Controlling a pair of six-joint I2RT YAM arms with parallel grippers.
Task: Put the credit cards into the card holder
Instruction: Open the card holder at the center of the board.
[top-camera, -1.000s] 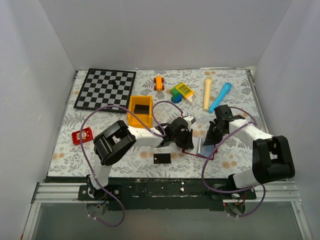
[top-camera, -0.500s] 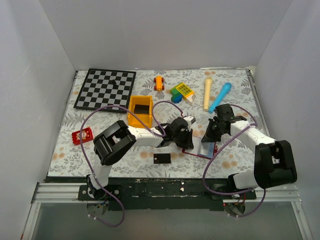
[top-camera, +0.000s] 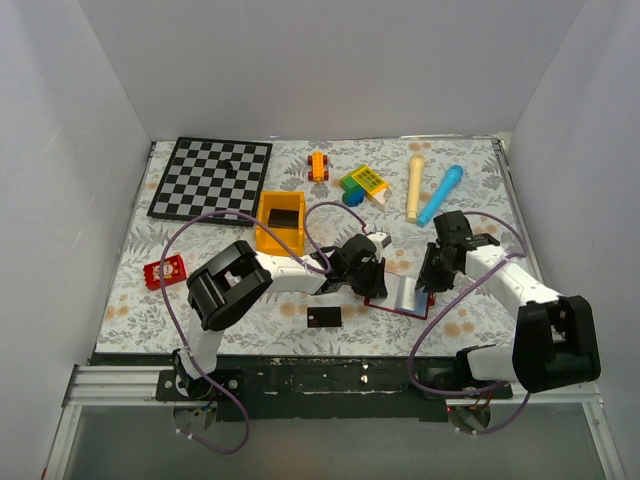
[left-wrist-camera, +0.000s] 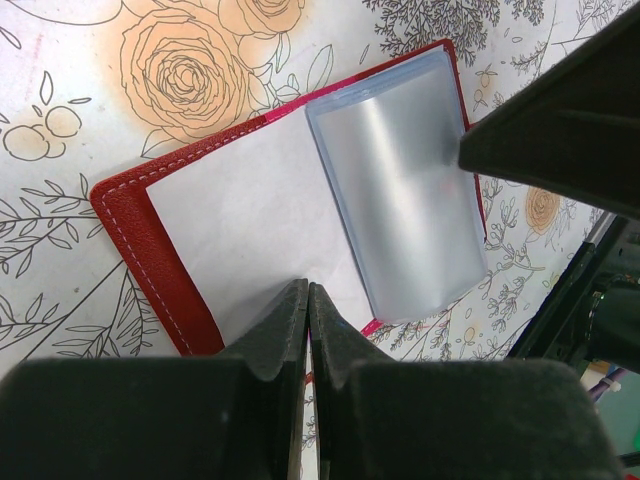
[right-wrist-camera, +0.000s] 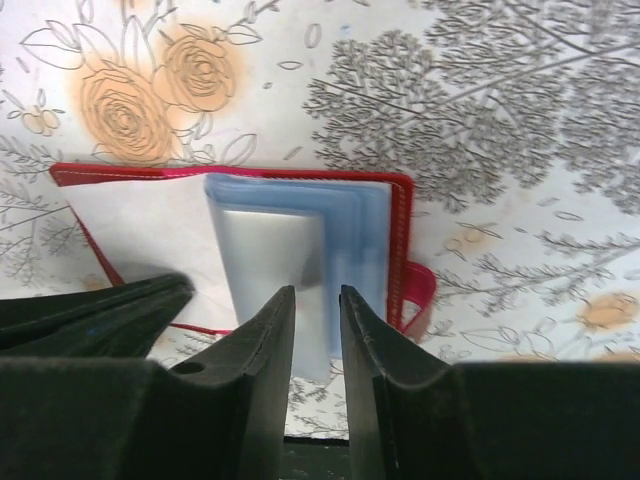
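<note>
The maroon card holder lies open on the flowered table near the front. In the left wrist view its white inner page and pale blue pockets face up. My left gripper is shut, its tips pressed on the white page near the holder's edge. My right gripper hangs over the pockets, jaws a narrow gap apart, with nothing clearly held. The snap tab sticks out at the right. One black credit card lies flat to the left of the holder.
A yellow bin stands behind the left gripper. A chessboard lies at the back left and a red toy at the left. An orange car, a green-yellow block, a cream cylinder and a blue cylinder lie at the back.
My right gripper has shifted a little over the holder's right half, and a pale blue pocket leaf now stands partly raised. My left gripper has stayed pressed on the holder.
</note>
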